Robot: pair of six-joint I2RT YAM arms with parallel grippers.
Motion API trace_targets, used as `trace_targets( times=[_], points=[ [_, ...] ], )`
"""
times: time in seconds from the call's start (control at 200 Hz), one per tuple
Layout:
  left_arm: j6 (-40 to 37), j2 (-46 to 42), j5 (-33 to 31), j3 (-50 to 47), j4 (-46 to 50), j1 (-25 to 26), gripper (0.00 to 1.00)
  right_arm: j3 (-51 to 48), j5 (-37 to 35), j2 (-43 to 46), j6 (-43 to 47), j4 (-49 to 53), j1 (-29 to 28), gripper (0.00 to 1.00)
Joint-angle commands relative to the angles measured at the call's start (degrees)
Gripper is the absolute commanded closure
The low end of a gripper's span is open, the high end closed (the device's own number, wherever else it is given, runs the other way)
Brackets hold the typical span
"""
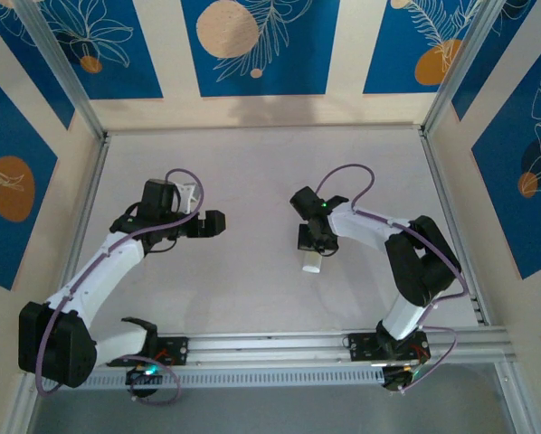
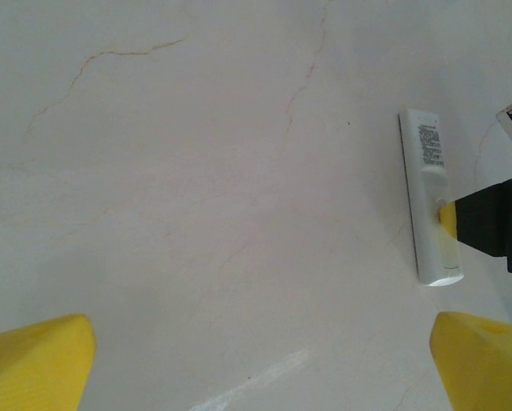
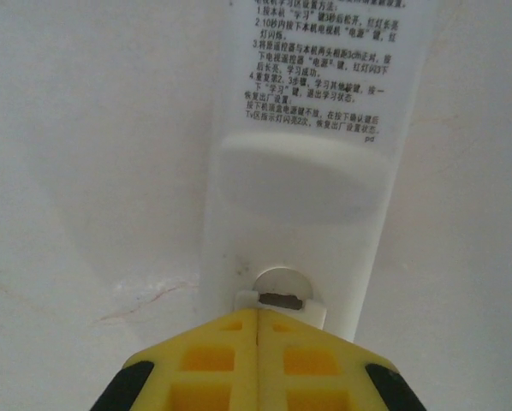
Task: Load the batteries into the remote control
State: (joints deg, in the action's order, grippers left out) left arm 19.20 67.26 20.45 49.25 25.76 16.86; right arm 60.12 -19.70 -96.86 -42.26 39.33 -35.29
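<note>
Along the near edge of the table [image 1: 252, 154], the overhead view gives the wide layout: both arm bases sit on a metal rail [image 1: 279, 344], the left arm bent out toward the left middle of the table and the right arm folded in toward the centre. Seen from the left wrist, the left claw [image 2: 258, 366] stands spread wide, its two yellow fingertips [image 2: 38, 364] at opposite lower corners with bare table between them and nothing held; farther right in that view lies the remote control [image 2: 429, 201], white, flat on the table, back side up with a block of print at one end, well apart from the left claw; the same view adds a side look at the right claw [image 2: 447, 221], a dark body with a yellow tip touching the remote partway along its length; overhead, the remote is mostly covered by that claw, with one short white end sticking out on its near side; the right wrist view brings the close detail: the right claw's yellow fingers are pressed together, pinching nothing, with their joined tips set against the remote beside a small half-round notch with a dark slot, a rounded raised panel just beyond it, and lines of printed characters toward the far end; farthest off, the overhead view shows cream walls with blue panels [image 1: 252, 45].
</note>
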Motion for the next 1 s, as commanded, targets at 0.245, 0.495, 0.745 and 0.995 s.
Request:
trace_targets(
  times=[0.245, 0.495, 0.745, 0.995],
  points=[
    [0.49, 0.41, 1.66, 0.76, -0.82, -0.34, 0.0, 6.23, -0.44, 4.26, 2.45, 5.68, 1.92, 0.95],
    [0.31, -0.2, 1.36, -0.07, -0.74, -0.34, 0.0, 0.12, 1.65, 0.27, 1.36, 0.83, 3.47, 0.95],
    [0.46, -0.2, 1.35, -0.16, -1.05, -0.34, 0.0, -4.0, 1.93, -2.24, -0.68, 0.82, 0.99, 0.95],
    [0.52, -0.15, 1.49, 0.23, -0.87, -0.34, 0.0, 3.5, -1.02, 3.29, 0.71, 5.61, 1.49, 0.87]
  ],
)
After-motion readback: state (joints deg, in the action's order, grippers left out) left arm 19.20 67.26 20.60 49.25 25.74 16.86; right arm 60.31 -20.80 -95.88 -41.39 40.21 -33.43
